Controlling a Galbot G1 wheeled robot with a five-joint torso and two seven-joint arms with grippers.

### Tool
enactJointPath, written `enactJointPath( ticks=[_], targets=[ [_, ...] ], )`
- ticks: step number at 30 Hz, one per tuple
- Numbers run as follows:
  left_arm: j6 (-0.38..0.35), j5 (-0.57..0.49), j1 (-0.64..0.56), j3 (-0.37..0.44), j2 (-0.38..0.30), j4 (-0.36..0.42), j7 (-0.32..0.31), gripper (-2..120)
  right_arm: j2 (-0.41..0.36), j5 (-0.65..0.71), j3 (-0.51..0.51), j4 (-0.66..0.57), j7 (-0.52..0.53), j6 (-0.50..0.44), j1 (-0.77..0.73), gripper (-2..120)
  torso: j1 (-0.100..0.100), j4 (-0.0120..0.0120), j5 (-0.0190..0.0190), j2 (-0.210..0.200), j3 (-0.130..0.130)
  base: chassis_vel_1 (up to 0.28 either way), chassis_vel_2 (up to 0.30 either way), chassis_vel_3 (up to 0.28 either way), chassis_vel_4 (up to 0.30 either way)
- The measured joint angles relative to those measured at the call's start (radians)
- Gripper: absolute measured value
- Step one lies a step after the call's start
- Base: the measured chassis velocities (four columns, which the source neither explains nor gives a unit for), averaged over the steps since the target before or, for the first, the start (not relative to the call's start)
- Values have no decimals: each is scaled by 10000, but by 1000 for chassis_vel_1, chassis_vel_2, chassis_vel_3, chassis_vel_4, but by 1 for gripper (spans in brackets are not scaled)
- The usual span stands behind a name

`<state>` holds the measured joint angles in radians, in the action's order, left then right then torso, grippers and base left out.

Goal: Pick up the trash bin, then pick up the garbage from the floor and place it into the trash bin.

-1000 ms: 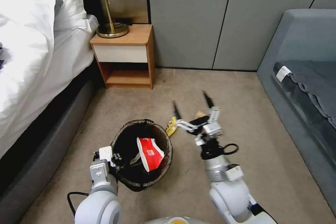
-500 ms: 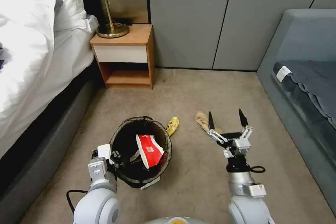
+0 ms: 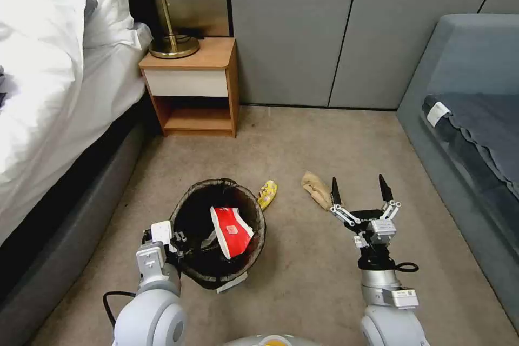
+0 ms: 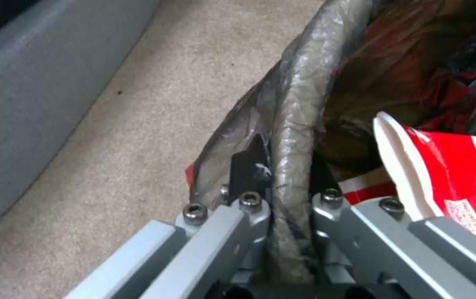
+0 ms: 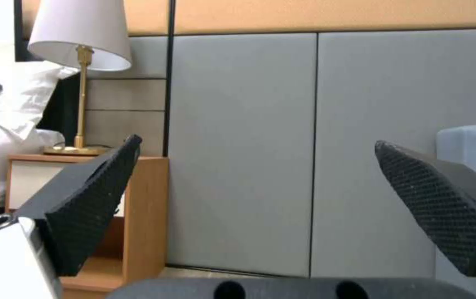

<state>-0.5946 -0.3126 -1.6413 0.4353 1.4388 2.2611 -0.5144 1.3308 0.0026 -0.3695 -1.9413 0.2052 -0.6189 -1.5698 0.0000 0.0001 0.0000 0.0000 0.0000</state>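
Note:
The trash bin [image 3: 188, 196], lined with a dark bag, hangs just off the carpet with my left gripper [image 3: 177, 241] shut on its near-left rim. In the left wrist view the fingers [image 4: 247, 162] pinch the bag-covered rim [image 4: 295, 112]. A red-and-white crushed cup [image 3: 231, 232] lies inside the bin [image 4: 459, 162]. Of the garbage on the floor, a yellow wrapper [image 3: 267, 194] lies just right of the bin and a crumpled brown paper bag [image 3: 315, 187] farther right. My right gripper [image 3: 359, 190] is open with nothing in it, held just right of the paper bag and pointing at the wall [image 5: 265, 187].
A bed [image 3: 48, 92] with a dark base runs along the left. A wooden nightstand [image 3: 190, 84] carrying a brass lamp [image 3: 172, 43] stands against the grey panel wall [image 3: 324, 32]. A grey sofa [image 3: 470, 119] lines the right side. Open carpet lies between them.
My right arm has swung from beside the bin to the right and back toward me, staying open. The brown paper bag and yellow wrapper are now uncovered. The left gripper holds the bin as before.

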Motion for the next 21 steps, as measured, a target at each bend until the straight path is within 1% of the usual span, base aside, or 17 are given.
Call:
enactJointPath(
  ticks=[12, 15, 21],
  targets=[
    [-21, -29, 2, -14, -50, 12, -12, 0, -7, 22, -46, 11, -2, 6, 106, 100, 0, 0, 0, 0, -1, 0, 0, 0, 0],
    [-24, -30, -3, -19, -58, 17, -16, 0, -7, 23, -48, 21, -3, 6, 142, 100, 0, -1, 0, 0, -1, -95, 67, 59, -59],
    [-28, -44, -18, 1, -83, 82, -20, 0, -18, 22, -26, 7, -6, 16, 241, 100, 0, -1, -2, 0, -1, -163, 153, 170, -163]
  ],
)
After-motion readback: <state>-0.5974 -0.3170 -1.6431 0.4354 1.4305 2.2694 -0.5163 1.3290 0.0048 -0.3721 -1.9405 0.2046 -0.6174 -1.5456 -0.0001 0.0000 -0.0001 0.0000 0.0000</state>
